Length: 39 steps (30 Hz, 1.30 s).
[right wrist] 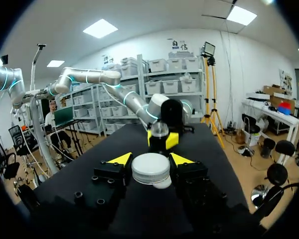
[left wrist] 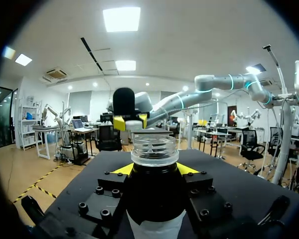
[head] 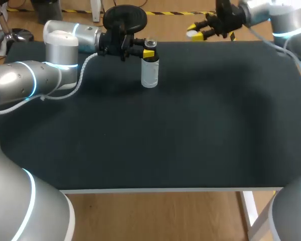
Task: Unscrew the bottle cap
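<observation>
Bottle (left wrist: pixel 154 194), uncapped, upright on the surface (head: pixel 190 125), clenched by my left fingers (left wrist: pixel 120 170); right fingers (right wrist: pixel 120 159) grasp the cap (right wrist: pixel 150 168).

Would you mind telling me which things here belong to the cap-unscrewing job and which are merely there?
Part of the job:
- bottle, upright, its neck gripped by the left gripper
- cap, already off, held in the right gripper

Merely there:
- black table, on which the bottle stands
</observation>
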### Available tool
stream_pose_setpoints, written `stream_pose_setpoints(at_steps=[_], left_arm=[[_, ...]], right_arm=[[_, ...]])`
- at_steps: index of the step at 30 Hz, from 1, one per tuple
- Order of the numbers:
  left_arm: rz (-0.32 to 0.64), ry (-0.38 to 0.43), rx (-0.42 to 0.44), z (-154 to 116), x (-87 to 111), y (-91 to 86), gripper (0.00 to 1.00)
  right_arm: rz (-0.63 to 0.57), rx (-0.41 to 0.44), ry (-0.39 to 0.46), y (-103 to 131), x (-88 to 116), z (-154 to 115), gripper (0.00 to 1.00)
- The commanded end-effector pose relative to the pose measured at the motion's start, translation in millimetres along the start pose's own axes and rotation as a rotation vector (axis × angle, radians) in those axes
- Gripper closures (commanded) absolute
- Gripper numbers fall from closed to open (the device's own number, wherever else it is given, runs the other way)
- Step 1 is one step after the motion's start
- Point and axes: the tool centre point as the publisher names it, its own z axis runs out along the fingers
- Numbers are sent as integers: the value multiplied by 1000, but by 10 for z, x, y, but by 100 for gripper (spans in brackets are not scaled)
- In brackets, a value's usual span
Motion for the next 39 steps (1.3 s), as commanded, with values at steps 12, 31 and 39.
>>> stream_pose_setpoints(at_steps=[12,31,39], left_arm=[[0,5,2,2,-29,16,100],[0,5,2,2,-29,16,100],[0,5,2,2,-29,16,100]], right_arm=[[143,186,-441,-701,261,60,100],[327,172,-422,-1052,334,44,0],[310,154,-429,-973,318,37,0]])
